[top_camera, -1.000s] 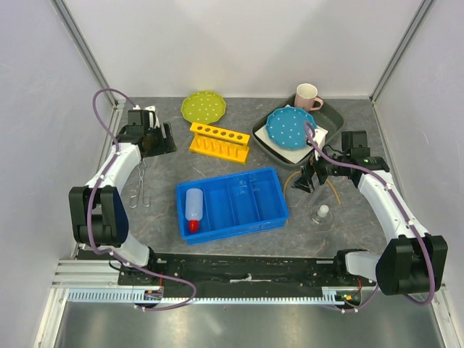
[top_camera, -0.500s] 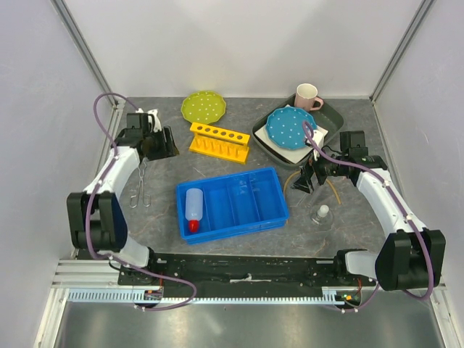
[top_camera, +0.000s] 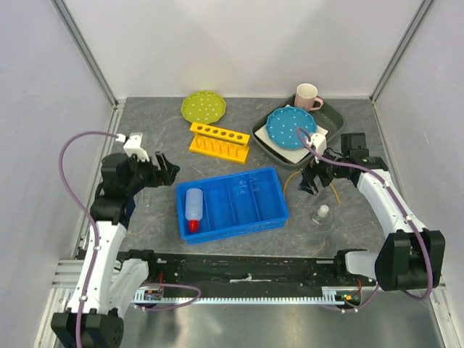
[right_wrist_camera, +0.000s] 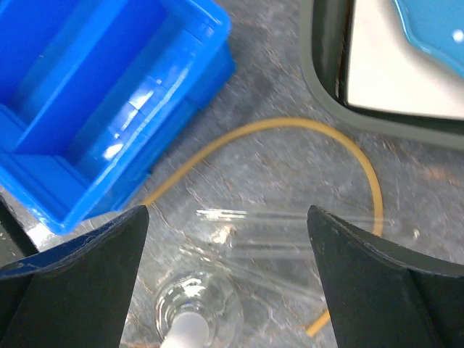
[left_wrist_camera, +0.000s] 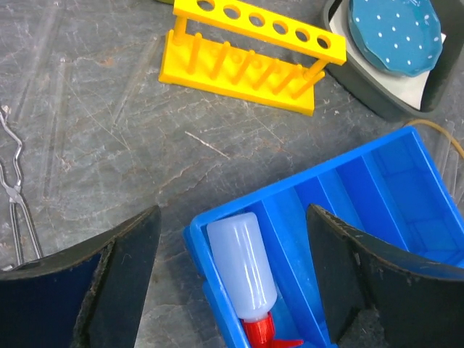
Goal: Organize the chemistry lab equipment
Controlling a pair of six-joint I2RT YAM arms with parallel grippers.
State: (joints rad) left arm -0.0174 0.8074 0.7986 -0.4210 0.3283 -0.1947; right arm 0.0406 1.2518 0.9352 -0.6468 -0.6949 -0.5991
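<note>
The right gripper (right_wrist_camera: 225,217) hangs, jaws apart, over the tubing (right_wrist_camera: 290,130), whose loop arcs across the gap; the flask (right_wrist_camera: 190,319) stands upright just nearward. The tongs (left_wrist_camera: 14,196) lie left of the left gripper (left_wrist_camera: 232,210), its jaws also spread, their long axis roughly near-far.

Small white squeeze bottle (top_camera: 193,208) with red nozzle: on side in leftmost compartment of blue tray (top_camera: 239,225), nozzle toward near edge

Small clear glass flask (top_camera: 321,215) with white stopper: upright on worktop (top_camera: 159,138), just right of tray's near right corner

Tan rubber tubing (right_wrist_camera: 290,129): thin open loop flat on worktop, arcing between tray and flask, near both

Thin metal tongs (left_wrist_camera: 14,196): flat on worktop left of tray, apart from it, mostly hidden in top view
</note>
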